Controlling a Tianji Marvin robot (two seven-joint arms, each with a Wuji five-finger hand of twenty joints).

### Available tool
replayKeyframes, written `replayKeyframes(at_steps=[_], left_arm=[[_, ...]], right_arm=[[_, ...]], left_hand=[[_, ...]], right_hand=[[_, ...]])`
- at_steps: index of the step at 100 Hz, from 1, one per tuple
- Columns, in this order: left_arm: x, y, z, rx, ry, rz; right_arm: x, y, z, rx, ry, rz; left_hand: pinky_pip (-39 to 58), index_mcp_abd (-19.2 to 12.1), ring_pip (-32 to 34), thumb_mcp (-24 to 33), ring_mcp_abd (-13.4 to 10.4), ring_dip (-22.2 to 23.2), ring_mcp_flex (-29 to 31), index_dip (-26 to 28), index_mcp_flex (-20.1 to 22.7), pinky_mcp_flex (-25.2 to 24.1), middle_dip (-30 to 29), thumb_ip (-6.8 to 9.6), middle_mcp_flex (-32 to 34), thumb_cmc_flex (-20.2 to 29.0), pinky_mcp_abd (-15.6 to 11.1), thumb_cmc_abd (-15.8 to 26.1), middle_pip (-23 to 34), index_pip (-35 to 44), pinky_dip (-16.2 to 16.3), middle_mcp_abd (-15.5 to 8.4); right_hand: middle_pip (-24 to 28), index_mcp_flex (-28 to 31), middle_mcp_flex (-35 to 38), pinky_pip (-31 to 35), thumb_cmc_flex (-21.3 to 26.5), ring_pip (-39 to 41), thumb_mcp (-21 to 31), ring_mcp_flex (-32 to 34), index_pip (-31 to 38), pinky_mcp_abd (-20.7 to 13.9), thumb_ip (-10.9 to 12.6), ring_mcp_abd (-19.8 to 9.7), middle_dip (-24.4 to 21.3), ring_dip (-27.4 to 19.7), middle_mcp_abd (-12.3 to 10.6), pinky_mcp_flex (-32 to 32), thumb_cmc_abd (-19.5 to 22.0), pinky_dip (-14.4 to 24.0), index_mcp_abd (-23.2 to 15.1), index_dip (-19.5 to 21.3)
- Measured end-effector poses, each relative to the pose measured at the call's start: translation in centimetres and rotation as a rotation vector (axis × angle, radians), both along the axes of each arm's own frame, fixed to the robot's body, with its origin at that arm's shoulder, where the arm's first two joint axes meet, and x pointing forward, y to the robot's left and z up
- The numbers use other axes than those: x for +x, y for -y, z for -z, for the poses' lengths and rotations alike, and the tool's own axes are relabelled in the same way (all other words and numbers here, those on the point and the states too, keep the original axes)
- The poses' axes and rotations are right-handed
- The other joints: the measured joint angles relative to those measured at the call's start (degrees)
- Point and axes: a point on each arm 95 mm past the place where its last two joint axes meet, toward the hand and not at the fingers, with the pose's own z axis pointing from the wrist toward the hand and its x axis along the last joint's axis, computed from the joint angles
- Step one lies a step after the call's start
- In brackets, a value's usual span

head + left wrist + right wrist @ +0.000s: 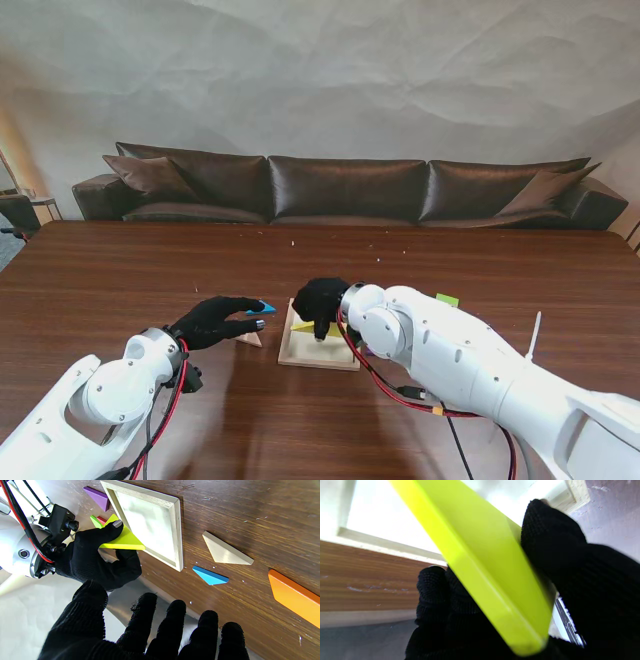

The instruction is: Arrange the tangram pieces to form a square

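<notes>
Sofa [345,188], dark brown leather, is running along the far wall behind our work surface.

Table [120,270], dark wood grain, is carrying everything we are handling; crumbs are speckling its surface.

Wooden tray [300,352], square, pale, shallow, is lying near the table's middle, just in front of us. The left wrist view is showing its floor bare [150,522].

Our right hand [322,302] is hovering over the tray, fingers pinched on the yellow triangle [125,541]. The thumb is pressing one face, the other fingers are backing the opposite one. We are holding the piece tilted, one corner reaching over the tray's rim. In the right wrist view the triangle [480,562] is filling most of the frame, edge-on.

Our left hand [215,320] is hanging just left of the tray, fingers spread and grasping nothing.

Orange piece [292,597] is lying flat on the table, well left of the tray in our reckoning, partly cut off by the frame.

Natural-wood triangle [225,552] is resting beside the tray, apart from it.

Blue triangle [210,576] is lying near the wood one, close to our left fingertips [262,308].

Purple piece [98,497], a green one [94,521] and a red sliver [102,519] are sitting past the tray's right side.
</notes>
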Motion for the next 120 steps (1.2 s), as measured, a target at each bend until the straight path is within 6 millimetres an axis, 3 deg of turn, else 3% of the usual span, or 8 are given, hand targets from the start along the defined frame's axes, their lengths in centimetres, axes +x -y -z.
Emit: replayKeyframes(at_steps=[30,53,86,120], left_arm=[[0.0,-0.1,0.0,0.001,-0.002,-0.006],[-0.1,-0.1,0.1,0.001,-0.004,-0.005],[0.0,0.0,0.1,0.003,-0.009,-0.002],[0.1,0.0,0.1,0.003,-0.012,-0.001]], right_arm=[[0.3,-0.6,1.1,-0.003,-0.078,-0.037],[0.3,-0.7,1.5,-0.007,-0.1,-0.056],[0.3,-0.5,1.9,-0.014,-0.121,-0.078],[0.3,-0.4,2.4,-0.014,-0.127,-0.096]], left_hand=[[0.0,0.0,0.0,0.0,0.0,0.0,0.0,0.0,0.0,0.0,0.0,0.0,0.0,0.0,0.0,0.0,0.0,0.0,0.0,0.0],[0.0,0.0,0.0,0.0,0.0,0.0,0.0,0.0,0.0,0.0,0.0,0.0,0.0,0.0,0.0,0.0,0.0,0.0,0.0,0.0],[0.0,0.0,0.0,0.0,0.0,0.0,0.0,0.0,0.0,0.0,0.0,0.0,0.0,0.0,0.0,0.0,0.0,0.0,0.0,0.0],[0.0,0.0,0.0,0.0,0.0,0.0,0.0,0.0,0.0,0.0,0.0,0.0,0.0,0.0,0.0,0.0,0.0,0.0,0.0,0.0]], right_hand=[[-0.1,-1.3,-1.4,0.0,0.0,-0.4,-0.1,0.0,-1.6,0.0,0.0,0.0,-0.2,0.0,0.3,-0.1,0.7,0.0,0.1,-2.7],[-0.8,-3.8,-2.1,-0.1,0.0,-1.9,-0.1,-0.1,-6.0,0.8,0.0,0.0,-0.8,-0.5,0.6,-0.3,2.8,0.0,0.2,-9.6],[-1.7,-4.4,-3.5,-0.6,0.0,-2.6,-0.1,-0.1,-9.1,2.1,0.6,0.0,-1.5,-1.3,1.2,-0.4,3.0,0.1,0.3,-15.2],[-2.6,-5.9,-5.0,-1.2,0.1,-4.3,-0.1,-0.1,-11.3,2.9,1.6,0.2,-2.2,-2.2,1.7,-0.4,3.7,0.3,0.3,-17.4]])
